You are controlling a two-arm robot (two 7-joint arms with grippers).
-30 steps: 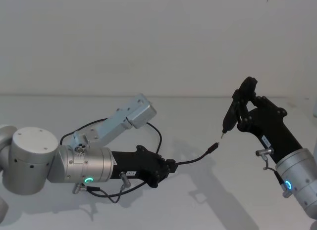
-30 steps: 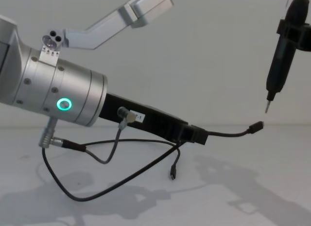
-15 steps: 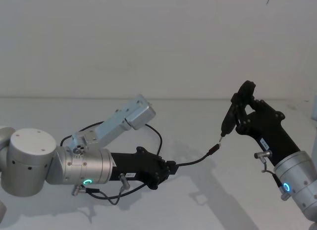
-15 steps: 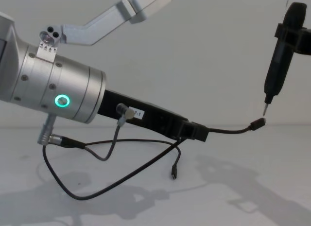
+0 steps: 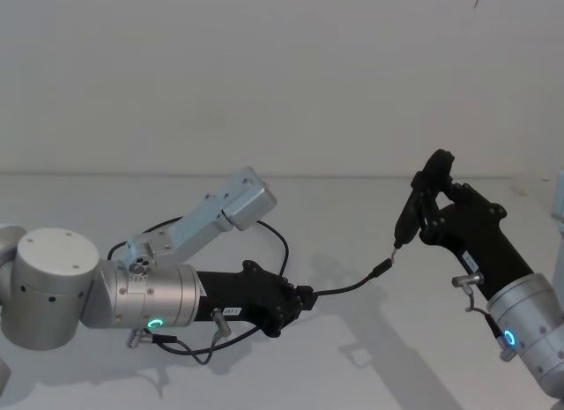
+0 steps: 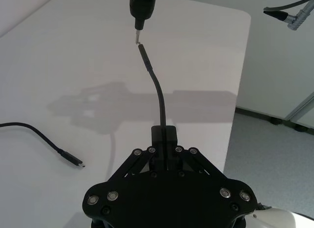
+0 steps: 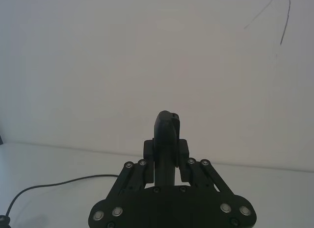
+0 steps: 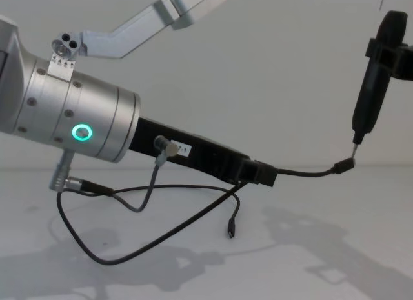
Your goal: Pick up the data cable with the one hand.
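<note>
Left claw (image 5: 305, 297) clamps thin black data cable (image 5: 348, 285) (plug raised).

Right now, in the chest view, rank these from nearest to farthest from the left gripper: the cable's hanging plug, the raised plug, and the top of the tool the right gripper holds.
From the left gripper:
1. Hanging plug, just below.
2. Raised plug, out to the right.
3. Tool top, upper right, high above.

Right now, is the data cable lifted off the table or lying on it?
Lifted in part: the left gripper is shut on the data cable, one plug in the air, while the far end lies on the table.
</note>
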